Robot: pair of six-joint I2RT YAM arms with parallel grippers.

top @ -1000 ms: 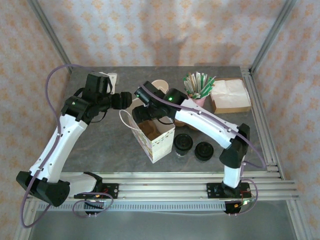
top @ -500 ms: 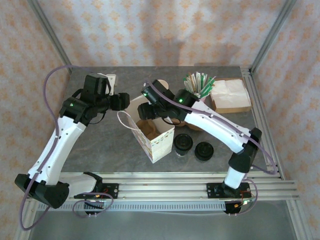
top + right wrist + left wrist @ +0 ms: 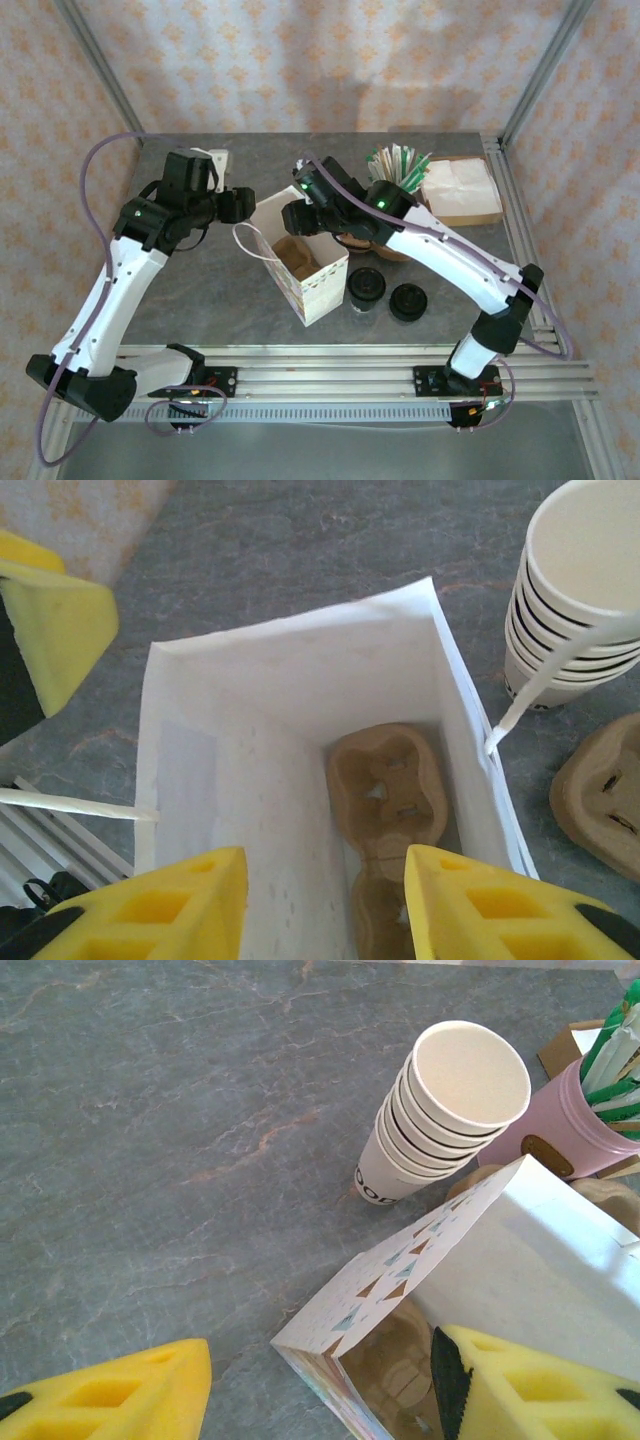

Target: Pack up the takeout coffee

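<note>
Since a second ago the right arm has drawn up a little, its elbow swung outward. The right pincer [image 3: 322, 865] hovers with jaws apart over the mouth of the open paper bag [image 3: 318, 285], holding nothing. The left pincer [image 3: 320, 1350], jaws also apart, hovers just outside the bag. A pulp cup carrier [image 3: 385, 785] lies at the bag's bottom. The takeout coffee [image 3: 366, 288] stands on the bench just right of the bag, untouched; packing it appears still to do.

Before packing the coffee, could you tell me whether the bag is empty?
Not empty: a pulp cup carrier lies at the bottom of the bag.
</note>
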